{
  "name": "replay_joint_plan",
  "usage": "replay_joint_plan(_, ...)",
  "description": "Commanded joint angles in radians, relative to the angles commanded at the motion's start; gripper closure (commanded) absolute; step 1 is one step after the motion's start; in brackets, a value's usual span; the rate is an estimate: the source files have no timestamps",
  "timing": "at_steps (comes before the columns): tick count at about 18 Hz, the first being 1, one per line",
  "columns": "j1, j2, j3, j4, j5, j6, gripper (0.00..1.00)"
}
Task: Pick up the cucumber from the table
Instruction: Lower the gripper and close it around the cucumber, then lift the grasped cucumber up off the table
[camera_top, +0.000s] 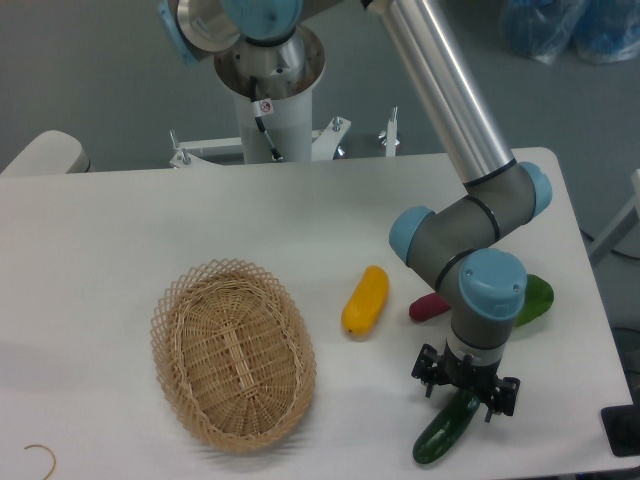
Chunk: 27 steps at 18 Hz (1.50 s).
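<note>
The cucumber (443, 432) is dark green and glossy and lies slanted on the white table (150, 230) near the front right edge. My gripper (466, 386) points down over the cucumber's upper end. Its black fingers (430, 366) stand wide apart on either side of that end, so it is open. The cucumber's top tip is hidden under the gripper. I cannot tell whether the fingers touch the cucumber.
A yellow squash (365, 300) lies at the middle of the table. A short purple sweet potato (428, 306) and a light-green vegetable (536, 298) lie just behind my wrist, partly hidden. An oval wicker basket (233, 352) stands at the left front.
</note>
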Motion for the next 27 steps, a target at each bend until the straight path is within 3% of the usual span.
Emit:
replay_joint_plan(11,0.000,0.015,-0.002,0.000,-0.002,0.012,0.67)
replay_joint_plan(19,0.002,0.052,-0.002,-0.002,-0.003,0.038,0.69)
replay_joint_plan(23,0.017,0.153,-0.020,-0.012,0.000,0.067,0.69)
replay_joint_plan(27,0.054,0.271,-0.063,-0.084,-0.002,0.144,0.69)
